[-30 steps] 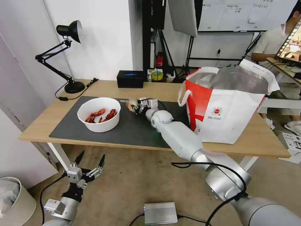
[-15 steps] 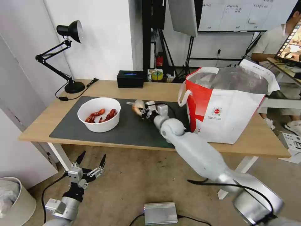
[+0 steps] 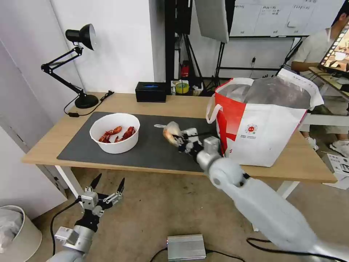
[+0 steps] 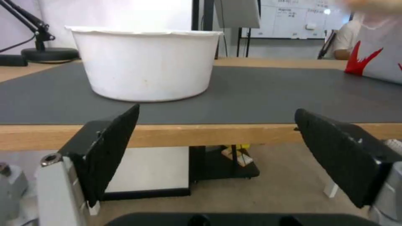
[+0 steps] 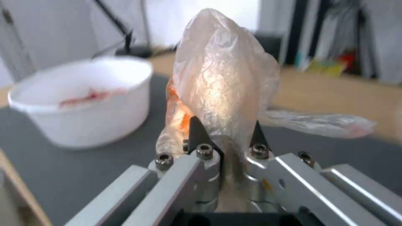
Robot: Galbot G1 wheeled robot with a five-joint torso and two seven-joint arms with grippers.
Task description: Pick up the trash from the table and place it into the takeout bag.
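Right gripper point(image 3: 178, 137) pinched tight on the small clear bag point(image 3: 171, 131), bag lifted clear of the dark grey mat point(image 3: 152, 145), hanging over its middle, at about 9 o'clock from the takeout bag point(image 3: 261, 123) and 3 o'clock from the white bowl point(image 3: 115, 137). In the right wrist view the fingers point(image 5: 200, 133) clamp the crinkled plastic point(image 5: 222, 84) near its base, orange-beige lump showing inside, a loose tail of film sticking out sideways. Bowl sits on the mat with red crayfish point(image 3: 117, 133) inside. Takeout bag stands upright and open on the table point(image 3: 181, 103) at the mat's 3 o'clock end, foil lining showing. Left gripper point(image 3: 108, 183) hangs below the table edge, at 6 o'clock from the bowl, jaws spread wide, holding nothing; in the left wrist view its pads point(image 4: 113, 141) frame the tabletop edge and bowl point(image 4: 144, 64). Black desk lamp point(image 3: 78, 65) at 11 o'clock from the bowl, black box point(image 3: 151, 91) at the back edge.
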